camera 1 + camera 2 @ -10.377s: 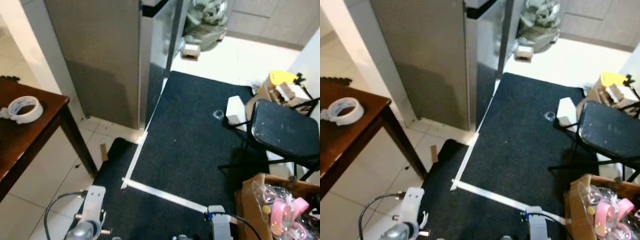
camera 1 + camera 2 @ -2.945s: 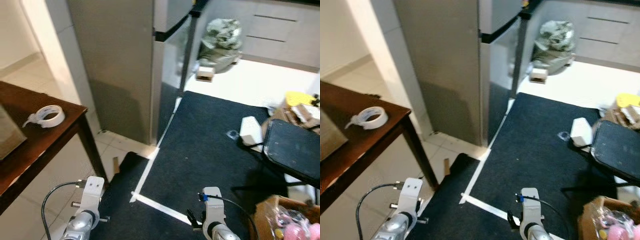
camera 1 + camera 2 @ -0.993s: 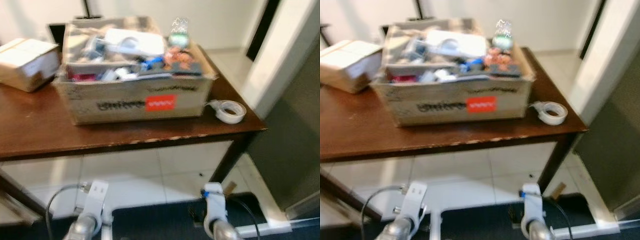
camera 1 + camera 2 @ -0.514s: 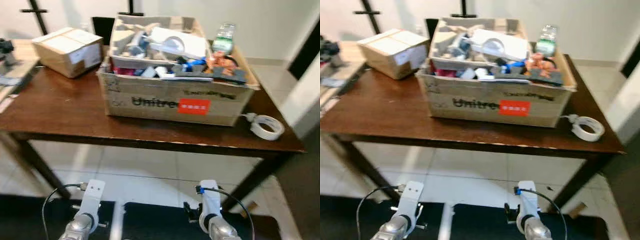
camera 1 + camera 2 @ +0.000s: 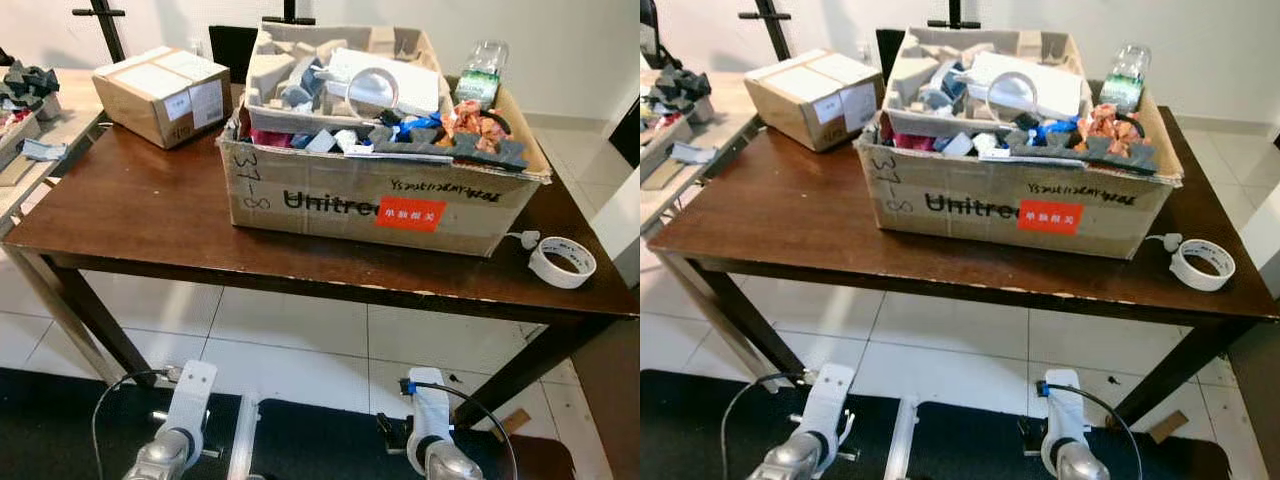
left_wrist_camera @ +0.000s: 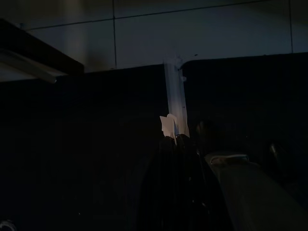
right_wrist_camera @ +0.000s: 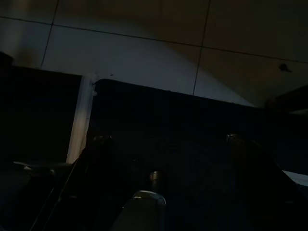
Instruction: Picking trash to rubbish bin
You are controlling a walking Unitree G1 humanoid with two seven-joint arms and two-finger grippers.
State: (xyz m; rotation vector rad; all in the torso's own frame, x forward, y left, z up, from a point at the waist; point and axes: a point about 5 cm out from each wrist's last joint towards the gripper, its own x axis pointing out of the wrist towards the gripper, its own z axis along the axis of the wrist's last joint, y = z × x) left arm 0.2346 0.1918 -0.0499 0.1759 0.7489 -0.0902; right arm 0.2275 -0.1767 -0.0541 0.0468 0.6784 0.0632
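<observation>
A large open cardboard box [image 5: 380, 195] stands on a brown wooden table [image 5: 130, 215], packed with mixed items: foam pieces, wrappers, a white device. A clear plastic bottle [image 5: 479, 82] stands at the box's far right corner. To its right a roll of white tape [image 5: 561, 261] lies on the table. Both arms hang low in front of the table, the left arm [image 5: 190, 395] and the right arm [image 5: 428, 398]. In the dark right wrist view my right gripper [image 7: 166, 139] is open above the black mat. The left gripper [image 6: 180, 139] hangs over a white tape strip on the mat.
A small sealed cardboard box [image 5: 160, 92] sits at the table's back left. A lighter side table [image 5: 40, 150] with clutter stands to the left. White tiles [image 5: 300, 350] lie under the table and a black mat [image 5: 970, 430] lies at my feet. Table legs stand at both sides.
The view has swung left, away from the fridge and the black mat, onto the table. Since half a second ago it has steadied, with the table slightly nearer. Both arms still hang.
</observation>
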